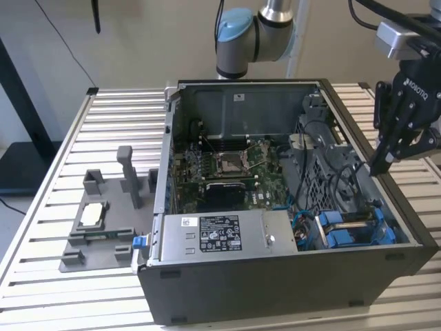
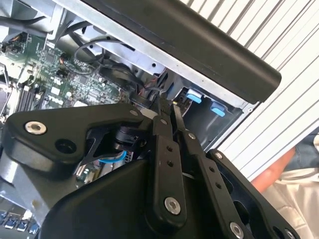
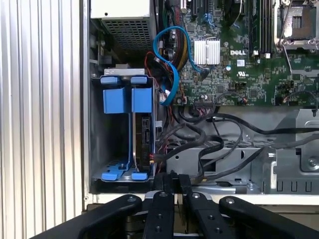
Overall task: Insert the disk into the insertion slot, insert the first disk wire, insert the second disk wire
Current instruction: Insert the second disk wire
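**Task status.** The disk (image 3: 143, 132) is seated on edge in its slot in the drive bay, at the corner of the computer case (image 1: 275, 289), with its blue carrier tabs flush at the bay opening. The first step is judged complete. A blue cable (image 3: 172, 55) is routed from the motherboard (image 3: 249, 69) toward the connector side of the disk, and red wires are seen at a dark plug against that side. Whether either wire is fully seated cannot be told, so both wire steps are treated as unconfirmed.

**Gripper.** In the exterior view the gripper (image 1: 381, 165) is positioned above the case wall on the exterior view's right. Its fingers are drawn together to a narrow gap, and nothing is seen held between them.

**Relative position.** In the first wrist view the fingertips are near the end of the disk, apart from it, close to the black cables (image 3: 219, 144) beside the bay.
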